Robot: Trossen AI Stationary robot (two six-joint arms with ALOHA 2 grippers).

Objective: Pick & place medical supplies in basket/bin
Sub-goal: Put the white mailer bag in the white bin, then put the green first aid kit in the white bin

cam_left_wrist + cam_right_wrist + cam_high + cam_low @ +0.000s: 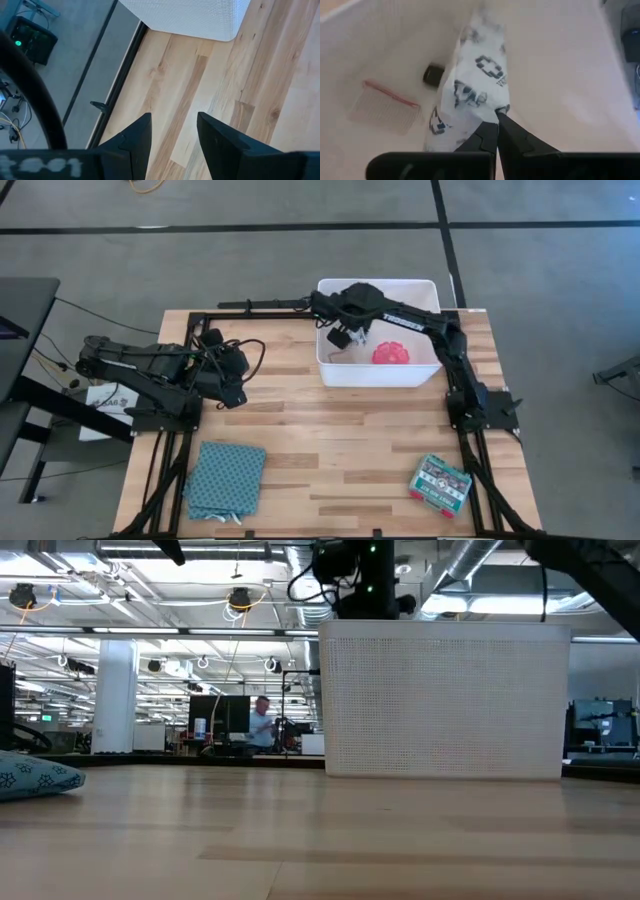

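Reaching over the white tub (380, 370) at the far side of the table (330, 450), the right arm holds its right claw (352, 330) above the tub's left half. Only the right wrist view shows what it grips: the right claw (496, 117) is pressed together on the edge of a white packet printed with dark markings (470, 85), which hangs inside the tub. That view alone also shows a black cylinder (434, 74) and a small clear bag with a red strip (385, 106) lying on the tub floor.

The high view adds the pink spiky ball (391, 354) in the tub's right half, the green-and-red box (440, 480) near the table's front right corner, and a blue patterned cloth (226, 475) at front left — both well apart from the tub.

The low view sees only the tub's perforated outer wall (445, 700), so the contents are hidden; the cloth (35, 778) is cut off at its left edge. A person (262, 725) shows far off in the room behind.

The left arm lies folded at the table's left edge, its left claw (232, 375) high over the wood. In its wrist view the left claw (172, 135) stands spread, holding nothing, with a tub corner (200, 20) beyond.
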